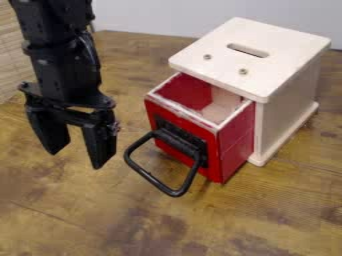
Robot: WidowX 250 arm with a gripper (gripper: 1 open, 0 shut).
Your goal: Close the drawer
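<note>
The red drawer (203, 128) stands pulled partway out of the cream-white cabinet (274, 75), toward the front left. Its glossy red front faces front left and carries a large black loop handle (163, 160) that hangs down toward the table. My black gripper (75, 150) hangs on the left, fingers pointing down, just left of the handle and apart from it. The fingers (51, 128) are spread apart and hold nothing.
The cabinet has a slot (247, 48) on top and sits at the right on a wooden table (80, 220). My black arm (56, 50) rises at the upper left.
</note>
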